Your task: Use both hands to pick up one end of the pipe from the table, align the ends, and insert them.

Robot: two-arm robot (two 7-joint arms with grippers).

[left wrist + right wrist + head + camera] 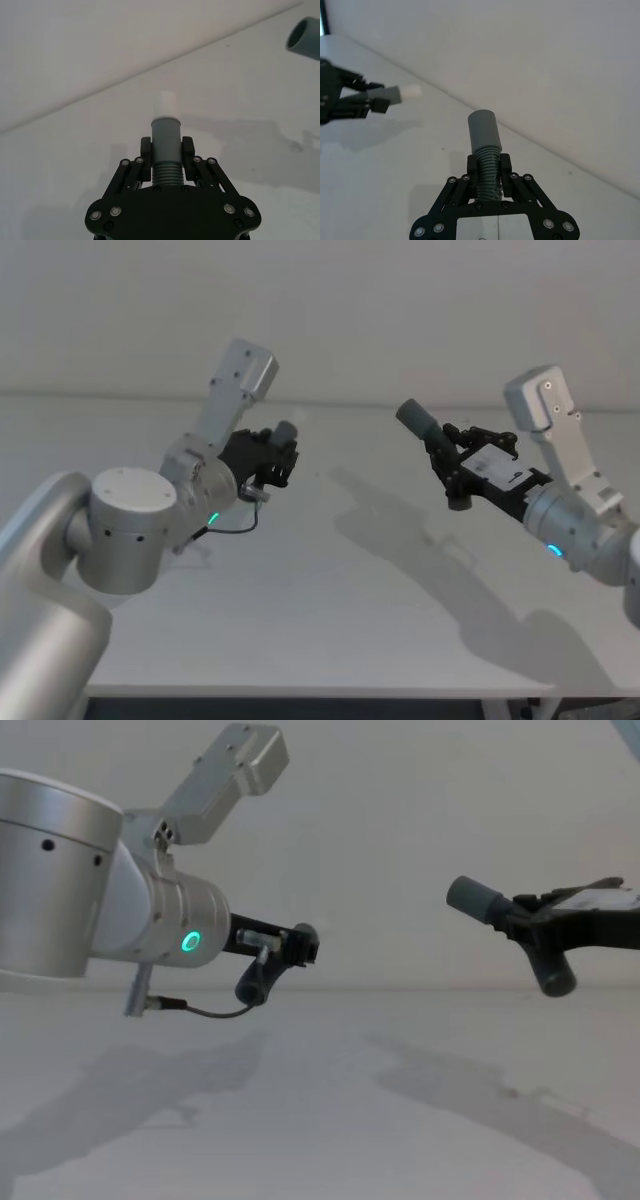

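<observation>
Head view, item one: left gripper (pixel 270 458), fingers pressed onto the ribbed section of the left pipe piece (pixel 166 134), held above the table (pixel 330 640). Its whitish end (pixel 166 102) juts forward past the fingertips, along the gripper's own line.

Item two: right gripper (pixel 456 458), likewise clamped on the ribbed part of the right pipe piece (pixel 484 131). Its open mouth (pixel 411 416) is turned toward the left arm.

Relation: the two ends face each other across the table's middle, well apart. In the chest view the mouth (pixel 466 897) sits higher than the left gripper (pixel 292 946).

Judgement: the long axes are not yet in line. The mouth (pixel 305 37) lies well off the left piece's axis, so re-aiming should come before closing the gap. Neither arm is clearly nearer.
</observation>
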